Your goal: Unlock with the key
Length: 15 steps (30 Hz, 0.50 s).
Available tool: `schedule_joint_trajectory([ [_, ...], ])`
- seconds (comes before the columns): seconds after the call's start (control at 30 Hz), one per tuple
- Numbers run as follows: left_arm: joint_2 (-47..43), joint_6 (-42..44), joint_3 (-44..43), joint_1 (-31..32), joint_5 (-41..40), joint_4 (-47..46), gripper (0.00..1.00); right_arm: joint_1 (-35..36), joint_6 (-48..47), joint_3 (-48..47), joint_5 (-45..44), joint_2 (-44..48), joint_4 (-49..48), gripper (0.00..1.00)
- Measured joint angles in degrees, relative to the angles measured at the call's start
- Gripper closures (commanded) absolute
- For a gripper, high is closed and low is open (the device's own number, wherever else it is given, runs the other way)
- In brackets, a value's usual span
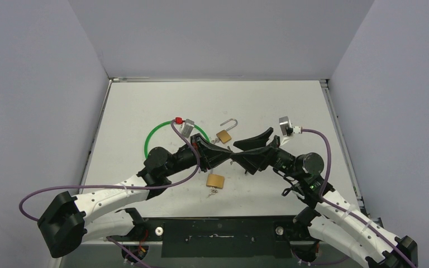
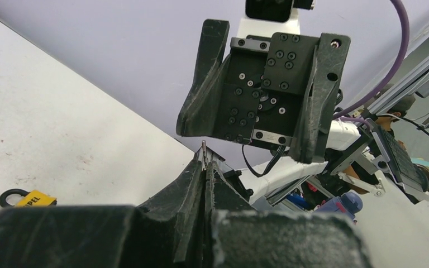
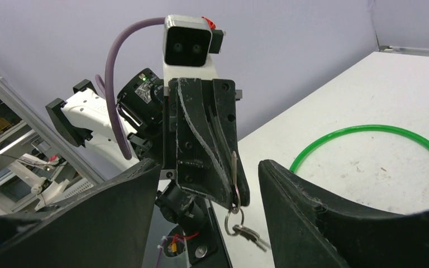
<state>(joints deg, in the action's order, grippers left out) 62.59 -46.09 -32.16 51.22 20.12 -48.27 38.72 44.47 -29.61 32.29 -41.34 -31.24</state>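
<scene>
Brass-toned metal padlock [image 1: 224,136], shiny steel key [image 3: 233,167], glossy green hoop [image 3: 368,129], matt scuffed white table [image 1: 290,106], rough matt-black right gripper fingers [image 3: 313,212]

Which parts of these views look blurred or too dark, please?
Top external: evenly lit, sharp throughout. Left wrist: the left gripper fills the bottom as a dark blur; the right gripper is crisp. Right wrist: its own fingers are dark and soft; the key is clear.

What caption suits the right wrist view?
Left gripper pinches a key, its ring dangling, framed by the right gripper's open fingers, green hoop behind.
</scene>
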Motion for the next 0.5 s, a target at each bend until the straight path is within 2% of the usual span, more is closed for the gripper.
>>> schedule_joint_trajectory([
  [0.2,-0.33,-1.77,0.0,0.0,-0.85,-0.72,1.0,0.0,0.04,3.56,-0.31,2.14,0.04,0.34],
  [0.5,-0.55,-4.37,0.0,0.0,-1.9,-1.75,1.0,0.0,-0.22,4.79,-0.39,2.08,0.35,0.57],
])
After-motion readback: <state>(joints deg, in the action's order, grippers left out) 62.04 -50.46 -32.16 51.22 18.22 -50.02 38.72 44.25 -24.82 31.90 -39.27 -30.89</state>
